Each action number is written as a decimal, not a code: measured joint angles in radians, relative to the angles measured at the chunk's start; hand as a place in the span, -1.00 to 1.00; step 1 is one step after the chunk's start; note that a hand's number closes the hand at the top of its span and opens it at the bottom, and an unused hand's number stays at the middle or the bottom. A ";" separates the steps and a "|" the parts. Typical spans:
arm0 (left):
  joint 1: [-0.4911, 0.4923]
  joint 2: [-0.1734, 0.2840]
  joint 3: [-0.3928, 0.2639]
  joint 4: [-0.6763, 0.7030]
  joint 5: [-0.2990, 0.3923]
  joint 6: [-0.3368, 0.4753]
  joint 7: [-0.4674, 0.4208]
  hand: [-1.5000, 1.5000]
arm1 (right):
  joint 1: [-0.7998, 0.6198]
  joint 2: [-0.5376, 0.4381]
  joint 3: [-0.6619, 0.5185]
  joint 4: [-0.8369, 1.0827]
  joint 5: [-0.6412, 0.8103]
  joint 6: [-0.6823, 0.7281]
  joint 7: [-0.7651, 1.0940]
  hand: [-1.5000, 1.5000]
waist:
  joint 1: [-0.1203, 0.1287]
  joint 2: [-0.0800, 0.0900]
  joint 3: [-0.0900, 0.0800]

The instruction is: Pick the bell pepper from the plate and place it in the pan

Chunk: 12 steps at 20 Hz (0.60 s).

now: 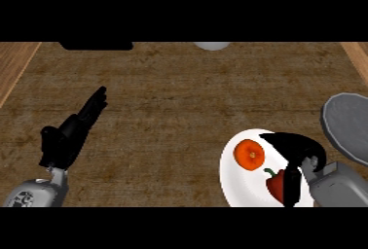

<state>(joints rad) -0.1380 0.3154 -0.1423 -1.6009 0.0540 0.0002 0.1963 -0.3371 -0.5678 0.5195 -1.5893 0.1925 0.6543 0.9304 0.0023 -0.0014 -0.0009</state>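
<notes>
Right hand [296,160], lower right: fingers curled over bell pepper [276,186] on plate [231,181], maybe not pinching | left hand [70,133]: fingers straight | risk: pepper slipped before pan [346,127].

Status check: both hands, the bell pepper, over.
Left hand open, resting. Right hand curled over bell pepper, on plate. Orange fruit beside. Pan right.

Head view — steeply down onto the counter [179,97].
</notes>
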 measured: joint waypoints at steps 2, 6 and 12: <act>0.001 -0.001 0.005 -0.010 -0.002 -0.004 0.006 0.00 | 0.004 0.003 0.011 0.000 0.022 0.003 0.006 -1.00 | 0.000 0.000 0.000; 0.016 -0.010 0.011 -0.018 -0.011 -0.016 0.002 0.00 | 0.044 0.009 0.020 -0.021 0.061 0.009 0.011 -1.00 | -0.002 0.000 0.000; 0.007 -0.031 0.027 0.002 -0.032 -0.028 -0.007 0.00 | 0.068 0.032 0.008 0.003 0.140 0.027 -0.011 -1.00 | -0.002 0.001 0.001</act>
<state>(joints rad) -0.1309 0.2848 -0.1152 -1.5991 0.0222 -0.0278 0.1898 -0.2692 -0.5355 0.5278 -1.5867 0.3321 0.6813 0.9197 0.0007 -0.0006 -0.0003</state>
